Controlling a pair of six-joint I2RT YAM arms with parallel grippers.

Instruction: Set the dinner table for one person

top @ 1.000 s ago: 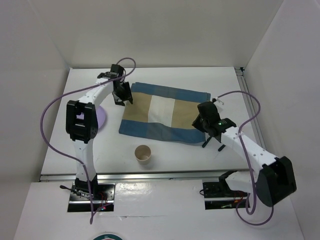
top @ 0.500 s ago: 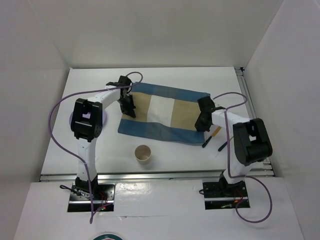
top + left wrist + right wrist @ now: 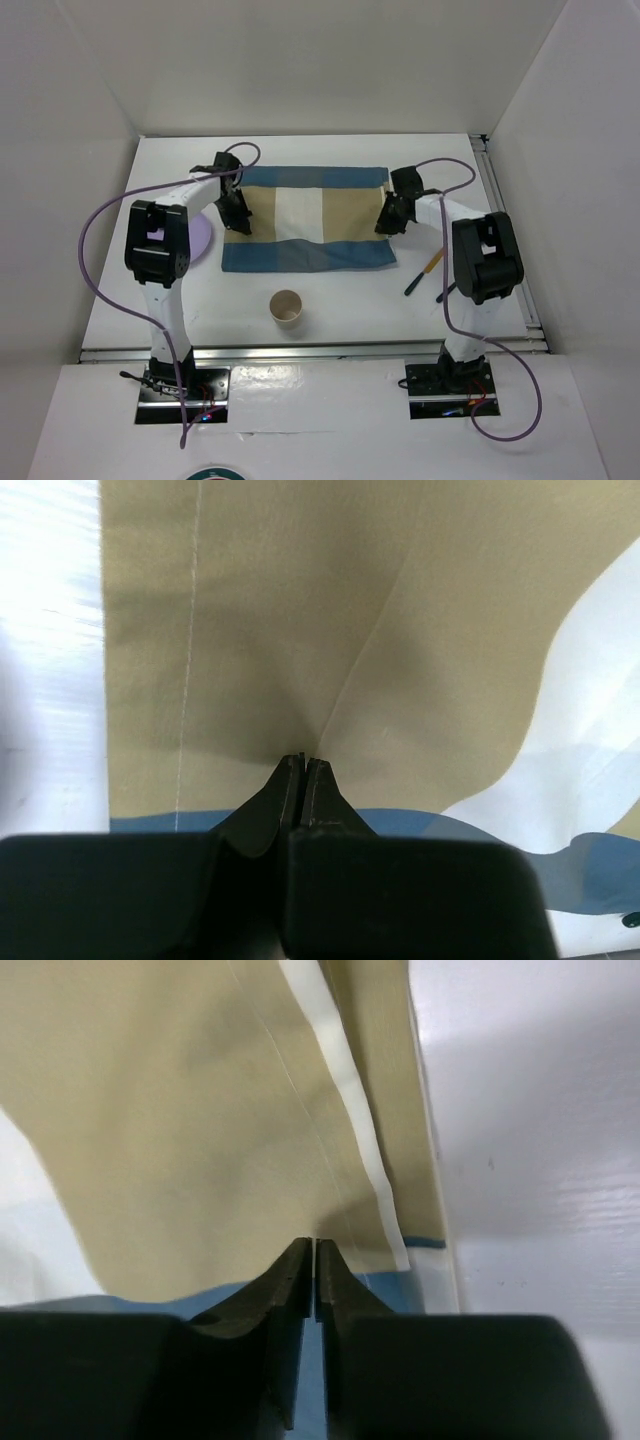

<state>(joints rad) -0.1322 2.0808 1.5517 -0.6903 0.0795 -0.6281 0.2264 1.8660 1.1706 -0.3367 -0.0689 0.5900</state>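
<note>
At its side edges, mat (image 3: 305,232) is pinched by closed left fingers (image 3: 296,782) and right fingers (image 3: 302,1263); cup (image 3: 287,308) stands apart in front.

counter (image 3: 360,300): white, smooth, rectangular top, lying flat and level. right rail (image 3: 507,235) is aluminium and runs along the right edge. near rail (image 3: 330,350) is the same and runs along the near edge. Slightly glossy finish with soft shadows.

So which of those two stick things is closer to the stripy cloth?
The orange-handled utensil; the all-dark utensil lies farther right of the striped mat.
</note>
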